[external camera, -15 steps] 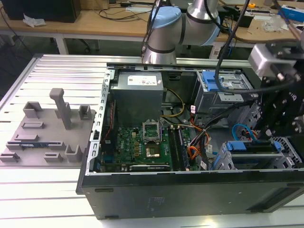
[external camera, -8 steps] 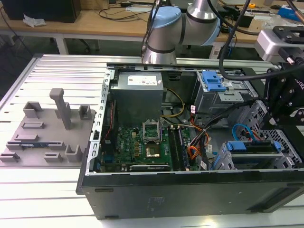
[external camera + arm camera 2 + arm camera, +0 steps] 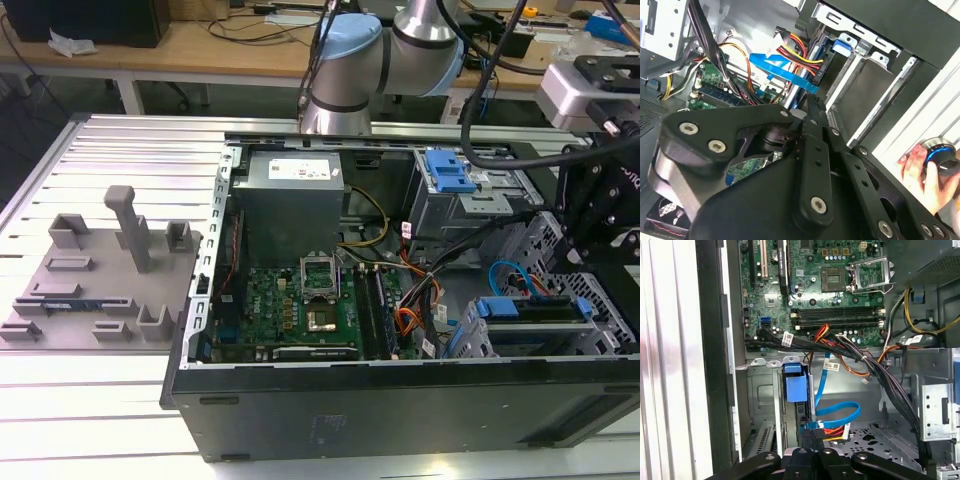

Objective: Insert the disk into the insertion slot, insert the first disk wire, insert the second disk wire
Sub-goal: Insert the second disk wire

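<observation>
The gripper (image 3: 812, 440) hangs inside the open PC case (image 3: 400, 400), at the drive cage (image 3: 590, 300) on the exterior view's right. Its fingers are together at the dark connector of the blue cable (image 3: 837, 412), apparently pinching it, just beside the plug of the orange, red and black wires (image 3: 832, 431).

In the exterior view the disk (image 3: 530, 310), on a blue carrier, sits in the cage. The blue cable loops just above it.

A thick bundle of black cables (image 3: 870, 365) crosses from the motherboard (image 3: 810, 285) past the cage, close by the loop. A taller bay with a blue latch (image 3: 450, 170) stands behind.

In the second wrist view 1 hand (image 3: 922, 170) rests on a round knob (image 3: 940, 155) outside the case.

1 grey fixture tray (image 3: 90, 280) lies on the table (image 3: 100, 400), well apart on the exterior view's left.
</observation>
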Tool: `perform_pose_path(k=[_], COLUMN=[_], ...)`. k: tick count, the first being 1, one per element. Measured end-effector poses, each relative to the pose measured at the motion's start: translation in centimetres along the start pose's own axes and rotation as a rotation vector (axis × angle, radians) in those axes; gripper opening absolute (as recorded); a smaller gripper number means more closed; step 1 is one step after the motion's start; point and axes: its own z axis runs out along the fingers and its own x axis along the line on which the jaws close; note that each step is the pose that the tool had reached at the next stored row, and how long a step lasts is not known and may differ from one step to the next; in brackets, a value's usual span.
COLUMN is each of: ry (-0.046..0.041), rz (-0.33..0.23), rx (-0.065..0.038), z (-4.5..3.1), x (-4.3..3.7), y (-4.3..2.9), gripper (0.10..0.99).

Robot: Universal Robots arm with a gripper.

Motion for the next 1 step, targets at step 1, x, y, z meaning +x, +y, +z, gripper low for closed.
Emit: perform_pose_path(k=[1], ry=[0.0004], rz=[0.000], rx=[0.000], z=[0.00], x=[0.00], y=[0.00], gripper=[0.106])
